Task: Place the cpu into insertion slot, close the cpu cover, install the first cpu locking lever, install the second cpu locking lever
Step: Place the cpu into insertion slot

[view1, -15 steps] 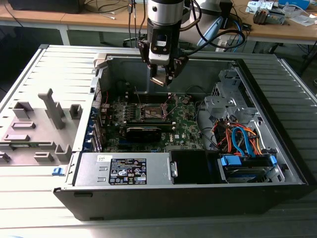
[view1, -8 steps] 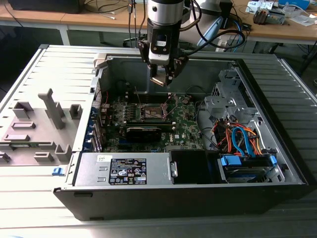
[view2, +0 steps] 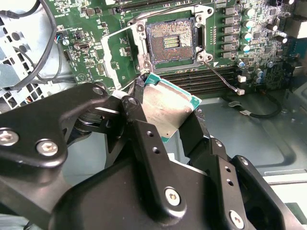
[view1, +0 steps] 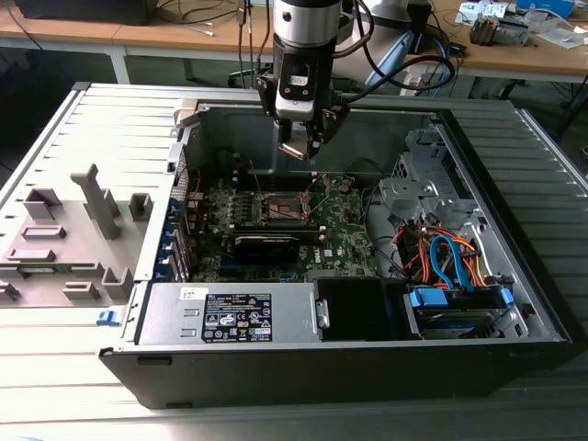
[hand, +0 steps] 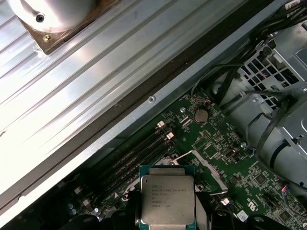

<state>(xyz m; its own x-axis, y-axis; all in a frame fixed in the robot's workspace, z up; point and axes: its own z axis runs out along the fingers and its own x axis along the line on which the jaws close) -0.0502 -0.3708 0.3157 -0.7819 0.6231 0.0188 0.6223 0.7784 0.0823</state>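
Gripper (view1: 302,147) clamped hard on the cpu (view2: 167,103), black fingers (view2: 140,128) squeezing two opposite edges of it, so grasping for sure, not released. Same cpu (hand: 167,199) from its top side in the first wrist view: silver lid, green rim.

Hanging in mid-air above the insertion slot (view2: 170,40), well apart from it, not seated. Slot wide open, brownish-gold contact field bare inside the silver rim. Same slot (view1: 282,209) down on the green motherboard (view1: 340,239) in the exterior view, with the gripper up over it and a bit toward the back wall.

Looks like the cpu cover (view2: 123,55) standing flipped up along one edge of the slot, green board showing through its window, but hard to be sure from that angle. Thin wire locking lever (view2: 221,74) sticking out loose from one corner of the slot, not latched down.

Row of dark memory slots (view2: 192,81) right beside the slot. Long black card (view1: 266,244) just past those, on the side of the slot nearer the exterior camera. Silver power supply (view1: 230,312) further out the same way, up against the black wall of the computer case (view1: 303,372). Tangle of orange and blue cables (view1: 441,257) well off to the exterior view's right of the slot. Grey plastic tray (view1: 64,234) outside the case, far to the exterior view's left of the slot. Wooden desks (view1: 184,39) way behind the slot, past the case.
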